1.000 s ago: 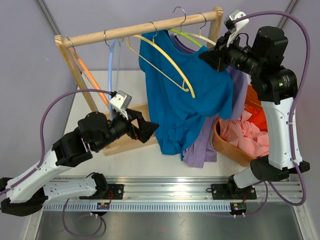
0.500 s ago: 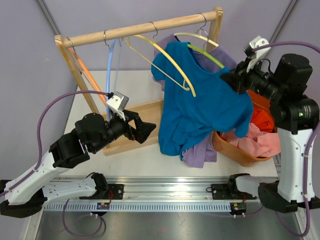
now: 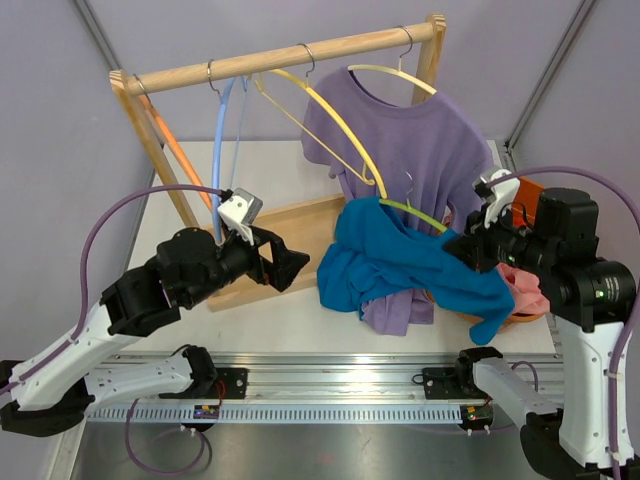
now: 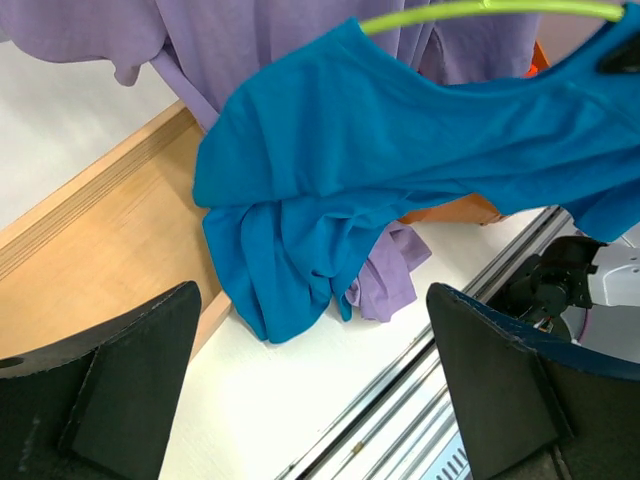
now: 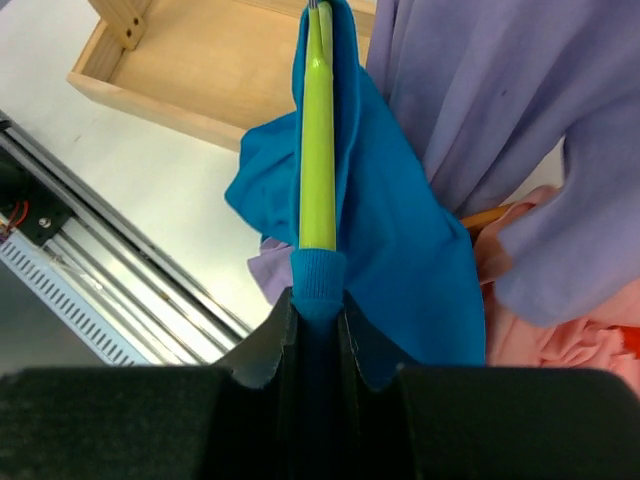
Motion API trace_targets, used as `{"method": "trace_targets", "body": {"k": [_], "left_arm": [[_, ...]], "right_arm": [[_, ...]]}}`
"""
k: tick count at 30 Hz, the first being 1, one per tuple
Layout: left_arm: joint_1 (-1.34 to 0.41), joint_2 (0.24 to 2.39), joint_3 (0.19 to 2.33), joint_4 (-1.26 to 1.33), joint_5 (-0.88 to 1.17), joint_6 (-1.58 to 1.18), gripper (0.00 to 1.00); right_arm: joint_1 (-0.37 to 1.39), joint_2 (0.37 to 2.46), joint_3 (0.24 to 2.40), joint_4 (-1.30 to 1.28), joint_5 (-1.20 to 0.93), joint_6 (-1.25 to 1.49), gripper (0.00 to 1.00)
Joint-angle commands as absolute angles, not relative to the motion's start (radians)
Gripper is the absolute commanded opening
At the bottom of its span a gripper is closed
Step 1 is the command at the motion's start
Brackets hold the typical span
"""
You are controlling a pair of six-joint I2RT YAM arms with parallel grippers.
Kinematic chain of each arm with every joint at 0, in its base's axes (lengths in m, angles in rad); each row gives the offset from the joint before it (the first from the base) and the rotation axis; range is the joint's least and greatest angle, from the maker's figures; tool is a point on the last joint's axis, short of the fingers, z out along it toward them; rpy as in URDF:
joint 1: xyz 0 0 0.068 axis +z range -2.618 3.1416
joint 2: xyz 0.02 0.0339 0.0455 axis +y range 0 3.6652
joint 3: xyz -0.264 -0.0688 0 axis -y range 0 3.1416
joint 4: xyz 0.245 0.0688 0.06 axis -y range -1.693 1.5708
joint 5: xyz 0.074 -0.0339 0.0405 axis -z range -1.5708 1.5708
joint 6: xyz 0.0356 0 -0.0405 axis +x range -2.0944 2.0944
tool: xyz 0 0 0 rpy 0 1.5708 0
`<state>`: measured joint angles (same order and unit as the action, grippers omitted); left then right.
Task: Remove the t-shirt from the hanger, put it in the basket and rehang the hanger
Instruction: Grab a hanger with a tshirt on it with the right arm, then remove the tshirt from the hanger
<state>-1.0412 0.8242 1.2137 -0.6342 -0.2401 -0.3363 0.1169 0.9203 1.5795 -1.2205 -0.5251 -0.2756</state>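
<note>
The blue t-shirt [image 3: 400,268] hangs bunched on a lime green hanger [image 3: 415,213], off the rail and low over the table's right side. My right gripper [image 3: 462,250] is shut on a ribbed edge of the t-shirt [image 5: 400,250] wrapped over one end of the hanger [image 5: 318,150], which runs straight out from the jaws [image 5: 318,300]. My left gripper [image 3: 295,262] stands wide open to the left of the cloth, touching nothing. In the left wrist view the t-shirt [image 4: 330,180] droops ahead of the open gripper [image 4: 312,292], the hanger [image 4: 480,10] at the top.
A wooden rack rail [image 3: 290,55] carries a purple shirt [image 3: 400,130] on a cream hanger, plus bare yellow [image 3: 330,120], light blue [image 3: 222,130] and orange [image 3: 170,140] hangers. The rack's wooden base [image 3: 300,225] lies on the table. A basket [image 3: 520,300] with pink and orange clothes sits at right.
My right arm swung down and toward the near right, carrying the blue t-shirt and green hanger off the rail. The purple shirt is now uncovered. The left arm barely moved.
</note>
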Motion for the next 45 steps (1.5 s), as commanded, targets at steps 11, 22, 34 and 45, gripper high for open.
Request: {"method": "trace_targets", "body": {"k": [11, 22, 34, 45], "left_arm": [[-1.039, 0.762, 1.172, -0.565, -0.161, -0.218, 0.99], [-1.039, 0.8, 1.152, -0.482, 0.236, 0.135, 0.99], [-1.037, 0.908, 1.143, -0.439, 0.322, 0.248, 0.99], [-1.037, 0.999, 1.152, -0.495, 0.319, 0.301, 0.9]], "right_arm": [[0.114, 0.684, 1.451, -1.402, -0.706, -0.344, 0.0], [0.114, 0.797, 1.379, -1.508, -1.02, -0.823, 0.0], [0.253, 1.069, 1.454, -1.618, -1.1, -1.325, 0.0], [0.327, 1.132, 1.514, -1.533, -1.134, -1.321, 0.0]]}}
